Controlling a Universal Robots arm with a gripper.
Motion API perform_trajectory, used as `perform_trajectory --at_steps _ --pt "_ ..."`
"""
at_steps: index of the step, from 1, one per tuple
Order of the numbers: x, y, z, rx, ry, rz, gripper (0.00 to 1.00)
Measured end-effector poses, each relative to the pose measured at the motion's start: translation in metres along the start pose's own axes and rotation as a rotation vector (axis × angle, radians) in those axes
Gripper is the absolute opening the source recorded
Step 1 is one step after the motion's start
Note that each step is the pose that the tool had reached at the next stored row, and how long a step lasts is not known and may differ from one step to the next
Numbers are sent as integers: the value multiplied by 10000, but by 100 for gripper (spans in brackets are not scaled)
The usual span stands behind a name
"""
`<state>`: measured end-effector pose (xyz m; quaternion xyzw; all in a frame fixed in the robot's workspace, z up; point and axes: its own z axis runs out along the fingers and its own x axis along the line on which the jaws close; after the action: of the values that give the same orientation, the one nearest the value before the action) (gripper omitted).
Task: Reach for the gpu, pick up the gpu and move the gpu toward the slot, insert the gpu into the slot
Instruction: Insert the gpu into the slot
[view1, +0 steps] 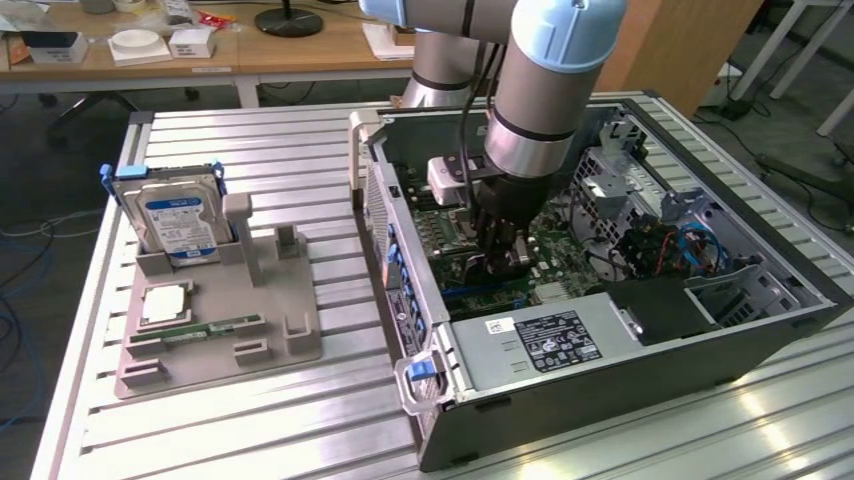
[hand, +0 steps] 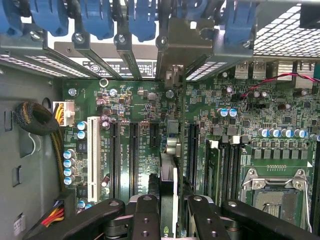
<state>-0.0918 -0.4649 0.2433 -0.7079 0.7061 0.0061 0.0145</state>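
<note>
My gripper (hand: 172, 220) is shut on the gpu (hand: 168, 175), which the wrist view shows edge-on between the two black fingers (hand: 145, 215). The card's silver end bracket (hand: 172, 50) stands against the case's rear openings. The card stands upright over the green motherboard (hand: 145, 105), parallel to its long black connector strips (hand: 134, 160). The slot directly beneath it is covered by the card, and I cannot tell whether the card is seated. In the exterior view the gripper (view1: 505, 262) is down inside the open computer case (view1: 601, 350), with the dark gpu (view1: 483, 268) between its fingers.
A square silver CPU socket (hand: 275, 195) and memory slots lie beside the card. Blue latches (hand: 95, 17) line the rear wall, and cables (hand: 37, 117) hang at the side. Outside the case, a grey fixture (view1: 267, 320) holds a hard drive (view1: 180, 215) and a memory stick (view1: 200, 328).
</note>
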Motion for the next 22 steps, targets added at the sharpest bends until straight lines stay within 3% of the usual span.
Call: perform_trajectory --at_steps 17,22 --pt "0 -37 9 -1 0 -10 26" --pt "-1 10 9 1 -2 -13 26"
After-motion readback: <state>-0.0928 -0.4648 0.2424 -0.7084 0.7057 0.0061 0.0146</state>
